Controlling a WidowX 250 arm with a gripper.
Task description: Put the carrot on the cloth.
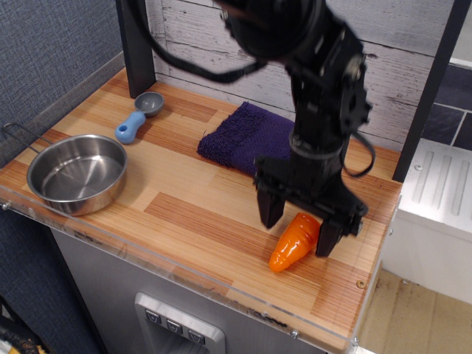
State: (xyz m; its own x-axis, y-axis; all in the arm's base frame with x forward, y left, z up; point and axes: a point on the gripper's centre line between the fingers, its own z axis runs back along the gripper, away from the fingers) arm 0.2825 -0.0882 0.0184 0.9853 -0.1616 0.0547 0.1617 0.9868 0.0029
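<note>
The orange toy carrot (293, 245) lies on the wooden counter near the front right, its tip pointing to the front left. My gripper (299, 226) is open and hangs right over the carrot's thick end, one finger (270, 207) to its left and one finger (328, 234) to its right. Whether the fingers touch the carrot I cannot tell. The dark purple cloth (240, 138) lies at the back middle of the counter. The arm hides its right part.
A steel bowl (77, 172) stands at the front left. A blue scoop (138, 118) lies at the back left. The counter's front edge and right edge are close to the carrot. A dark post (136, 46) and a plank wall bound the back.
</note>
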